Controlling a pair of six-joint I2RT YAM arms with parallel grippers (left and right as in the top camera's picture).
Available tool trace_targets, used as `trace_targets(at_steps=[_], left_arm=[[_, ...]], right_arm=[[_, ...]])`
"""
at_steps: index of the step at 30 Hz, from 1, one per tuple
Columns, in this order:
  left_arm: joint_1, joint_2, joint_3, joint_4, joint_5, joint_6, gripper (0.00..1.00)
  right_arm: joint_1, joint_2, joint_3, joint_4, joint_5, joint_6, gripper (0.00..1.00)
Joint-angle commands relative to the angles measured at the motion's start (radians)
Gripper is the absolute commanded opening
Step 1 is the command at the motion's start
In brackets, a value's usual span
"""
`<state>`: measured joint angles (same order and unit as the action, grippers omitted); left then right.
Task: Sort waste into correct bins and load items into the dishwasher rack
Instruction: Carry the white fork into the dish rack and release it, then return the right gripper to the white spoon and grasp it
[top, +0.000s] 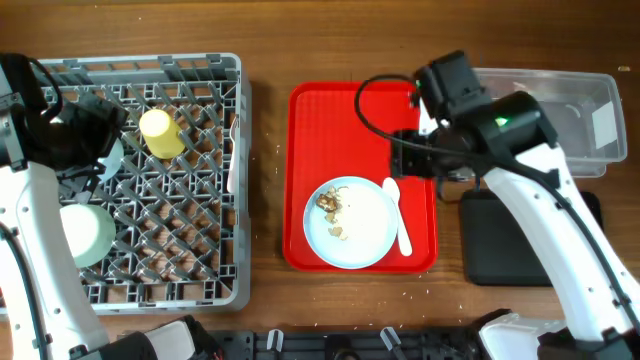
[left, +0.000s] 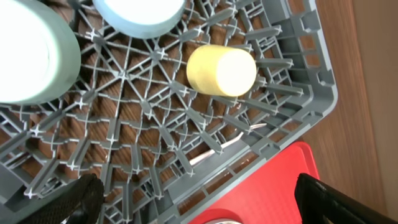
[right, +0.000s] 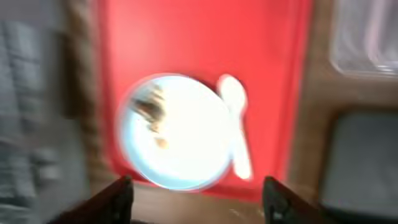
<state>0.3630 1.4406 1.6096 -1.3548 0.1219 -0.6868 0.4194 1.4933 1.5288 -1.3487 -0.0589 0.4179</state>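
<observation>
The grey dishwasher rack (top: 190, 285) at the left holds the yellow-green cup (top: 160, 133), a pale bowl (top: 85, 232), a second bowl (left: 140, 12) and the white fork (top: 232, 150) by its right wall. My left gripper (left: 205, 208) is open and empty above the rack. The pale blue plate (top: 355, 232) with brown food scraps (top: 330, 203) lies on the red tray (top: 340, 120), the white spoon (top: 398, 215) beside it. My right gripper (right: 202, 199) is open and empty above the red tray. No wrapper or paper wad is in view.
The clear tub (top: 570, 110) with a white label stands at the back right. The black tray (top: 500, 250) lies in front of it, partly under my right arm. The right wrist view is blurred by motion.
</observation>
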Motion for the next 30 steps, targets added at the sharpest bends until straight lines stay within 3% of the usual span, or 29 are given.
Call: trace_targets(at_steps=[1, 2, 5, 10, 13, 30], left_arm=[[0.005, -0.004, 0.009, 0.0, 0.0, -0.006, 1.0], [0.005, -0.004, 0.009, 0.0, 0.0, -0.006, 1.0], [0.005, -0.004, 0.009, 0.0, 0.0, -0.006, 1.0], [0.005, -0.004, 0.009, 0.0, 0.0, -0.006, 1.0], [0.005, -0.004, 0.009, 0.0, 0.0, -0.006, 1.0], [0.005, -0.004, 0.009, 0.0, 0.0, -0.006, 1.0]], right_arm=[[-0.002, 0.025, -0.15, 0.005, 0.122, -0.047, 0.63], [-0.002, 0.025, -0.218, 0.028, 0.162, -0.018, 0.62], [-0.002, 0.025, -0.424, 0.19, 0.16, 0.038, 0.38], [-0.002, 0.029, -0.615, 0.446, 0.101, 0.066, 0.19], [-0.002, 0.03, -0.663, 0.489, 0.032, 0.106, 0.07], [0.0, 0.059, -0.732, 0.665, -0.208, 0.09, 0.04]])
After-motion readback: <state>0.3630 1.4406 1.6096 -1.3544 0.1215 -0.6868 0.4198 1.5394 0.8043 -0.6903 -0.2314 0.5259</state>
